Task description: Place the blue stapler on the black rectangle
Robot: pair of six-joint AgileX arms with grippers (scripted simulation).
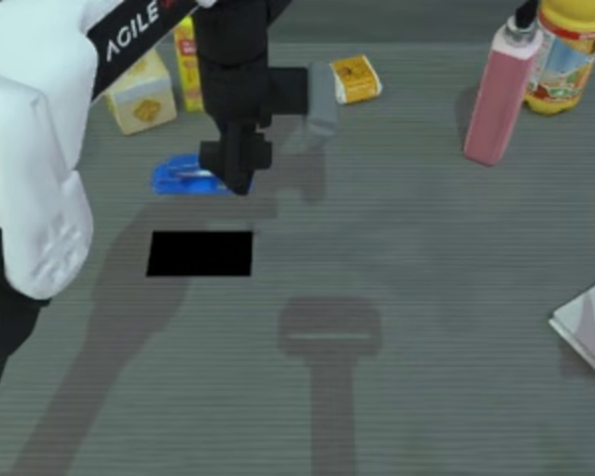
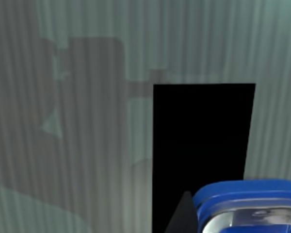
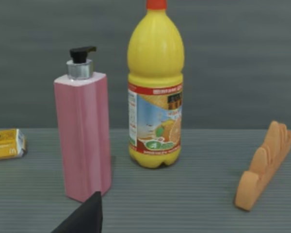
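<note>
The blue stapler (image 1: 181, 176) is left of centre, just beyond the black rectangle (image 1: 199, 254). My left gripper (image 1: 236, 169) reaches down over the stapler's right end and is shut on it. In the left wrist view the stapler (image 2: 247, 206) fills the near corner, with one dark finger (image 2: 183, 216) against its side and the black rectangle (image 2: 201, 141) stretching away behind it. My right arm is out of the top view. Its wrist view shows one dark finger (image 3: 88, 216) set far to one side, open, with nothing in it.
A yellow carton (image 1: 139, 94) and a yellow-red box (image 1: 186, 59) stand at the back left, and a small yellow packet (image 1: 355, 79) at the back just right of centre. A pink pump bottle (image 1: 501, 94) and a yellow juice bottle (image 1: 565, 55) stand at the back right. An orange rack (image 3: 262, 167) is nearby.
</note>
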